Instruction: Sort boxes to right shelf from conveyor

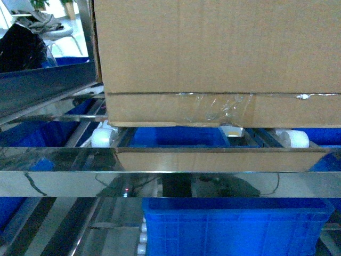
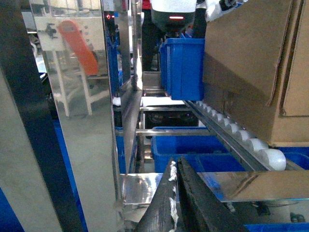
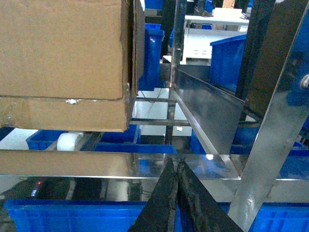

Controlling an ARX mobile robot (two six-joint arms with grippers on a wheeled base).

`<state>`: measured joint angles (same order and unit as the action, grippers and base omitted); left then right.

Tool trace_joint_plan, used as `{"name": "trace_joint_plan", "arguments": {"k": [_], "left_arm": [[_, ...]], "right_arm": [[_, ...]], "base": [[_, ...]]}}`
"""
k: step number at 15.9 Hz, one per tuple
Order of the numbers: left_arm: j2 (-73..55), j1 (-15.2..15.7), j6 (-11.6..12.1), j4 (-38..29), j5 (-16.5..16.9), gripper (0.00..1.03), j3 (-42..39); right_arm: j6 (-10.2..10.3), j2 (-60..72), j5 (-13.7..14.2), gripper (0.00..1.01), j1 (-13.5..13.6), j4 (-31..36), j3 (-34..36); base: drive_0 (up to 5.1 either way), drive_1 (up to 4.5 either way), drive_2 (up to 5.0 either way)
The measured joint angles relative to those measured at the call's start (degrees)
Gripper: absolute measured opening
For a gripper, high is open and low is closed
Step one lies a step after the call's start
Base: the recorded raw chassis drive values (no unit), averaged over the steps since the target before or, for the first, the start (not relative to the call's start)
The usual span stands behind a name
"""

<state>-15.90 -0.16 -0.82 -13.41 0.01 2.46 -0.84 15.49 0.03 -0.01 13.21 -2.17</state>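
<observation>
A large brown cardboard box [image 1: 218, 53] fills the upper head view and rests on the white rollers [image 1: 102, 137] of the silver right shelf [image 1: 170, 162]; clear tape runs along its bottom seam. The same box [image 2: 256, 72] sits at the right of the left wrist view, and as a box [image 3: 63, 63] at the upper left of the right wrist view. My left gripper [image 2: 175, 166] is shut on nothing, to the left of the box in front of the shelf's front rail. My right gripper [image 3: 176, 165] is likewise shut and empty, to the right of the box. The conveyor is out of view.
Blue plastic bins [image 1: 234, 224] stand under the rack, and more blue bins [image 2: 183, 67] sit behind on the roller lane. A shiny upright post [image 2: 82, 111] stands close on the left. A slanted steel post [image 3: 270, 145] and a side guard plate [image 3: 207, 111] are on the right.
</observation>
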Motion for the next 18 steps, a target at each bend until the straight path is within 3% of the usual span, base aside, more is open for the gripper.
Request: {"name": "trace_joint_plan", "arguments": {"k": [8,9,10,14,16,17,18], "left_arm": [[6.2,0.0,0.0,3.6,0.0,0.02,-1.6],[9.6,0.0,0.0,8.5,0.0,0.02,-1.6],[14.8,0.0,0.0,13.9,0.0,0.02,-1.6],[15.3,0.0,0.0,13.4,0.0,0.02,-1.6],[15.3,0.0,0.0,13.7,0.0,0.18,-1.6],[15.3,0.0,0.0,13.6,0.0,0.25,-1.6],[15.3,0.0,0.0,13.6,0.0,0.36,-1.6]], "right_arm": [[0.0,-6.4,0.0,0.02,0.0,-4.5,1.3],[0.0,-10.8,-0.1,0.02,0.0,-11.3,1.3],[0.0,-15.3,0.0,0.02,0.0,-13.0,1.3],[0.0,-15.2,-0.1,0.02,0.0,-13.4,1.3],[0.0,-15.2,0.0,0.02,0.0,-13.4,1.3],[0.0,-15.2,0.0,0.06,0.0,-13.5,1.3],[0.0,-15.2,0.0,0.17,0.0,-13.4,1.3]], "base": [[0.0,0.0,0.0],[0.0,0.0,0.0],[0.0,0.0,0.0],[0.0,0.0,0.0],[0.0,0.0,0.0],[0.0,0.0,0.0],[0.0,0.0,0.0]]}}
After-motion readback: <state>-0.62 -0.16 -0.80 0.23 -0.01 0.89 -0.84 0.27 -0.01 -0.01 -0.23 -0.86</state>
